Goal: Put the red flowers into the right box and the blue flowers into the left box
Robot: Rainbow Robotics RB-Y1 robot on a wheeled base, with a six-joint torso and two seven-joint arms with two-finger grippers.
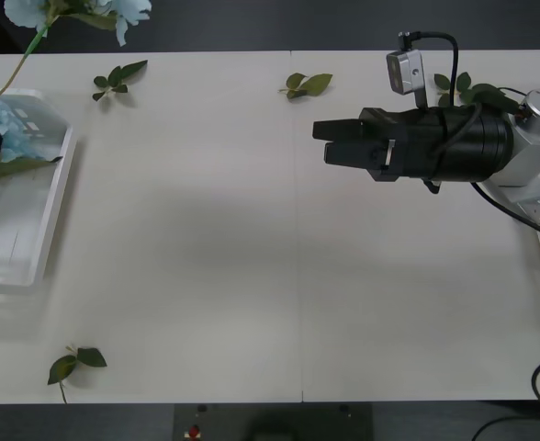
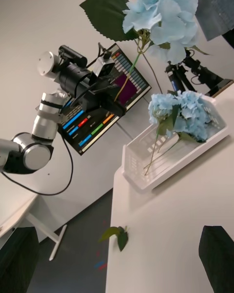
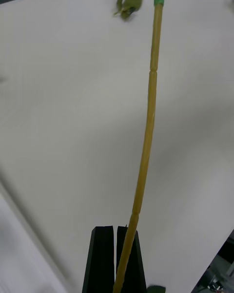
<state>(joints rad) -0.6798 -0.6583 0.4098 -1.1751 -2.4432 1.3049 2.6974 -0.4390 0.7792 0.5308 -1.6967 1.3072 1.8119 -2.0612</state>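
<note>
Left gripper (image 3: 115,254), black fingers pinched on the stem (image 3: 147,107) of 1 blue flower. Seen from the right wrist, that gripper (image 2: 118,108) sits at the centre of the frame, raised off the table and just outside the end of the left box (image 2: 141,168). The stem's long axis runs up and away from the fingers to the bloom (image 2: 161,17) at the top of that frame, so the head stands well above both the hand and the box. In the front view the same bloom (image 1: 77,11) is in the upper left corner, past the far end of the left box (image 1: 40,234).

Judgement: the box lies below and just beside the held flower; the head must tip down and over the rim for a drop.

Other blue flowers (image 2: 183,115) already lie in that box. The left arm is plainly the nearer one.

Right gripper (image 1: 330,142), upper right of the front view, hangs above the table, fingers apart, holding nothing, pointing toward the left side.

Table (image 1: 252,257): pale, flat. Loose leaf sprigs (image 1: 307,85) scattered near its edges. A screen (image 2: 105,105) behind the left arm in the right wrist view.
</note>
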